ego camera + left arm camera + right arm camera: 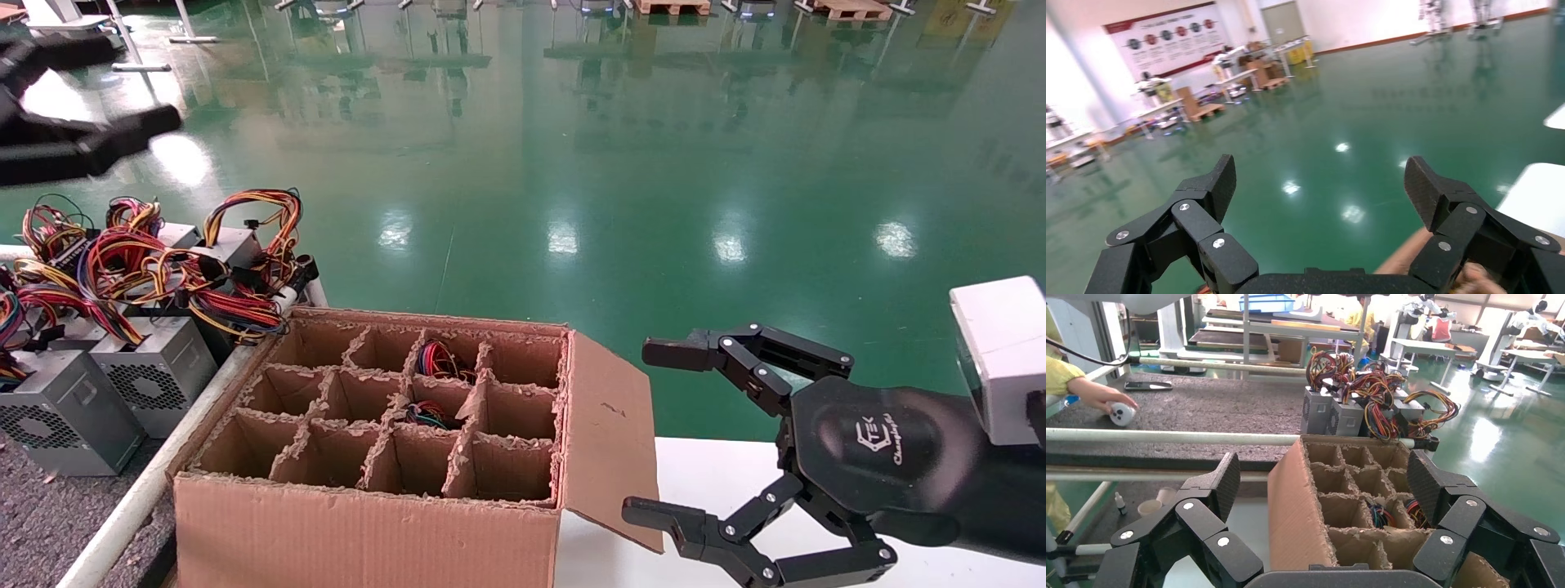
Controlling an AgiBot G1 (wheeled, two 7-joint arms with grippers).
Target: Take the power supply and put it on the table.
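Grey perforated-metal power supplies [159, 371] with tangled wire bundles crowd the rough speckled surface [33, 523]; two more sit half-hidden in the corrugated divided carton [384, 457]. Right gripper [645, 429] and left gripper [1318, 184]: jaws spread, empty.

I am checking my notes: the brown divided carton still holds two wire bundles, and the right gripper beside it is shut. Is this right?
Not quite: the head view shows the right gripper open, empty, beside the brown divided carton. The carton does hold two wire bundles.
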